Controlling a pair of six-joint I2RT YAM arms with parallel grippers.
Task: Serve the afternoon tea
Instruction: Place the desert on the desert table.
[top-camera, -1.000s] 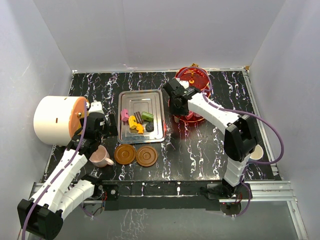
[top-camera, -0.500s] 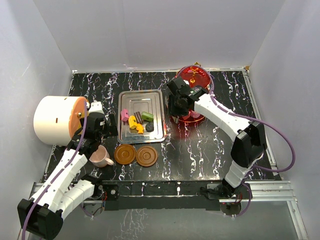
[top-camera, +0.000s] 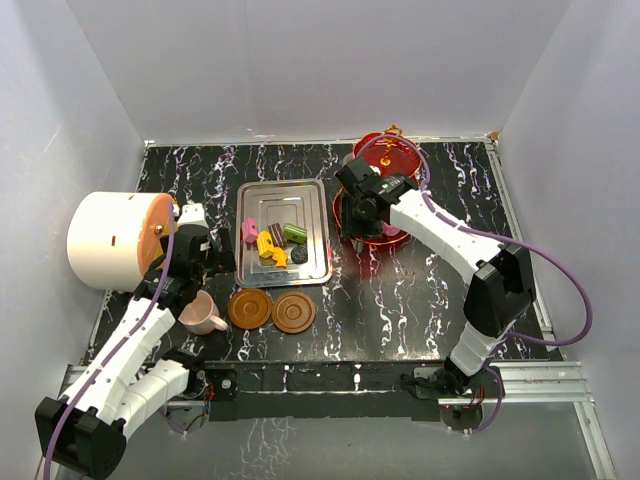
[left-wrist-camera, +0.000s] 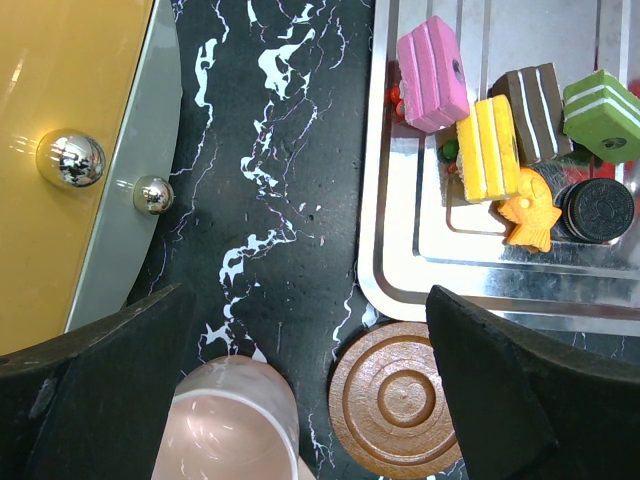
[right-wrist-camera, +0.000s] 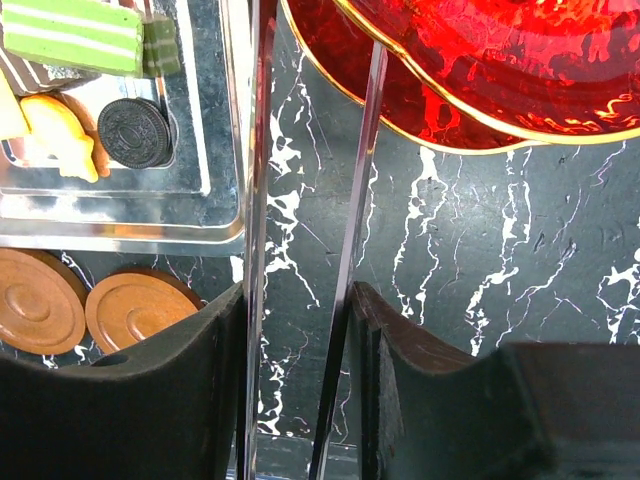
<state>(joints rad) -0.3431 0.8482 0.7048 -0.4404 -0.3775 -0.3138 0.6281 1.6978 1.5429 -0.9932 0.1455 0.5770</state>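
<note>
I have the right gripper pinching the red stand by its clear post, right of the steel tray; left gripper gapes empty (over the pink cup). Such a hold could slip, tipping it.

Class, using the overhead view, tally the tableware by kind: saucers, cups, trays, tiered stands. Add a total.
Brown saucers: 2
Pink cup: 1
Silver tray: 1
Red tiered stand: 1
Total: 5
</note>
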